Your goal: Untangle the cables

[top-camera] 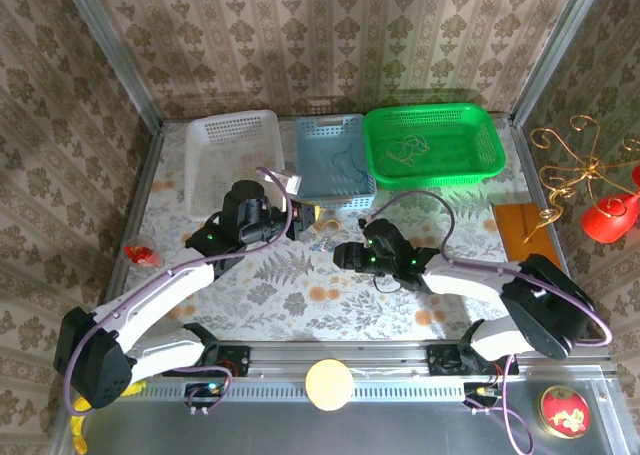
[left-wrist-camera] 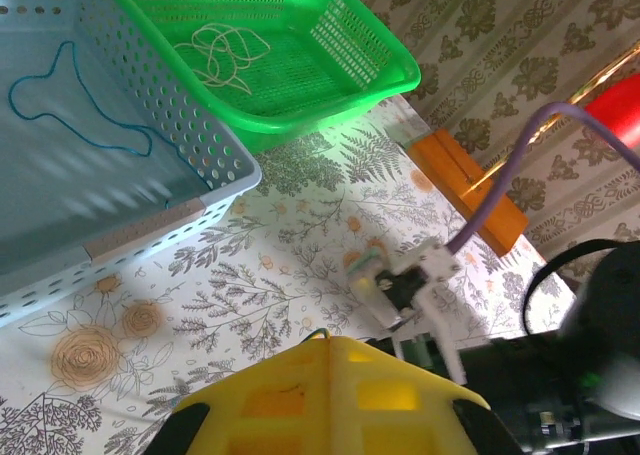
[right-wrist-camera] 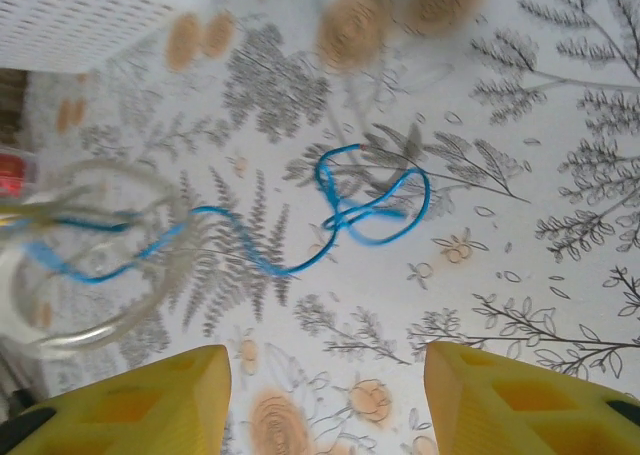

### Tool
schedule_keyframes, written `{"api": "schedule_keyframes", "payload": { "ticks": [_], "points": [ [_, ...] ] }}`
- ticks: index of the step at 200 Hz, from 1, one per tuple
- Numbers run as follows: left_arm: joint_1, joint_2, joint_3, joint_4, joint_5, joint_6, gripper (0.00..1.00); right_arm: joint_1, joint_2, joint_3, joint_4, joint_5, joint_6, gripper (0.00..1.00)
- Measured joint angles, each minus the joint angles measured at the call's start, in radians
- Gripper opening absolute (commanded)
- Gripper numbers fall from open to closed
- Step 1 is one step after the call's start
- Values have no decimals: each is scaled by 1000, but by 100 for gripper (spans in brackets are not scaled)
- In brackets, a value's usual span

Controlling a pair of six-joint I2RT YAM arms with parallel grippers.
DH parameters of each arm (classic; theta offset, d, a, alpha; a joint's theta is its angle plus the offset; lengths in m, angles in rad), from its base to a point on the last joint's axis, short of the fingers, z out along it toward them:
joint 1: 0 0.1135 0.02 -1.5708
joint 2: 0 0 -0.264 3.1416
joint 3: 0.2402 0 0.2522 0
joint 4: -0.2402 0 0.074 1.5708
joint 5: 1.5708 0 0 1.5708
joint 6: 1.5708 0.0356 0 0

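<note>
The right jaws stand spread; just ahead of them, untouched, a blue cable (right-wrist-camera: 340, 215) lies looped on the bench (right-wrist-camera: 560, 95). The left jaws are pressed together; beyond them a teal cable (left-wrist-camera: 130, 147) lies in the blue basket (left-wrist-camera: 140, 230) and a pale cable (left-wrist-camera: 225, 55) in the green basket (left-wrist-camera: 350, 35).

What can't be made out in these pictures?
- Right wrist view: the pale loop is blurred; whether it is tangled with the blue cable is unclear.
- Left wrist view: whether the shut left gripper pinches anything; too small to tell.
- Top view: the blue cable is too small to trace.
</note>
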Motion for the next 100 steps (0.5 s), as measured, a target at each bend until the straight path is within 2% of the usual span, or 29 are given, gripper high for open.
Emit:
{"api": "schedule_keyframes", "payload": {
  "ticks": [48, 100],
  "points": [
    [0, 0, 3, 2, 0, -19, 0, 0, -171, -8, -21, 16, -50, 64],
    [0, 0, 3, 43, 4, -65, 0, 0, -184, -19, 17, 50, -84, 64]
  ]
}}
